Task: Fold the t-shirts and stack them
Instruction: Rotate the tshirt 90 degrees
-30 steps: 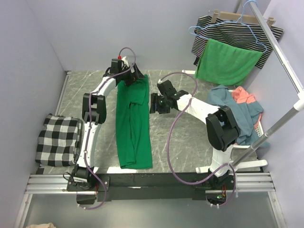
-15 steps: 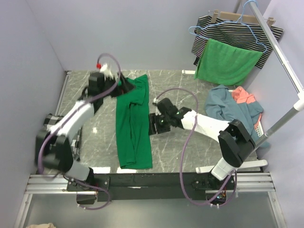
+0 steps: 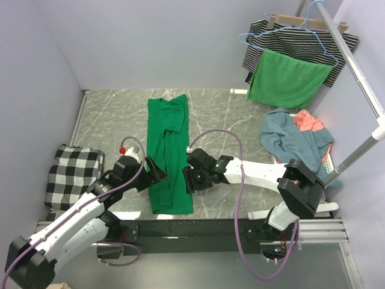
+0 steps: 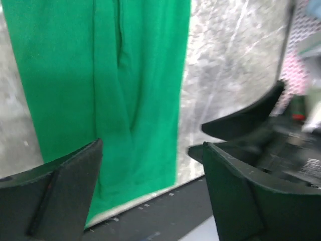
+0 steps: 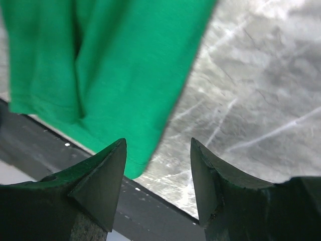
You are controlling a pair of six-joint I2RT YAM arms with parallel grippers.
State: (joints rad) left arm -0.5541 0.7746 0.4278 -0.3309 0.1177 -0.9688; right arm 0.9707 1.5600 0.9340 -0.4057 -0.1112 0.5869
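Logging what I am seeing: emerald green t-shirt (image 3: 168,150) is lying as a long strip down the table (image 3: 120,114), near end by the front edge. My left gripper (image 3: 157,174) and right gripper (image 3: 187,179) are flanking that end, the left gaping wide, the right part open, gripping nothing. Also, blue and coral t-shirts (image 3: 298,135) are lying heaped at right; checked cloth (image 3: 72,177) is sitting far left; striped garment (image 3: 301,39) and green cloth (image 3: 289,78) are hanging behind.

Grey marble-patterned table (image 3: 234,114). Emerald green cotton t-shirt (image 3: 168,156), folded into a long narrow strip, lies flat at centre; black-and-white checked cloth (image 3: 71,177) at left edge; crumpled dusty blue t-shirt (image 3: 295,141) and coral t-shirt (image 3: 310,122) heaped at right edge.
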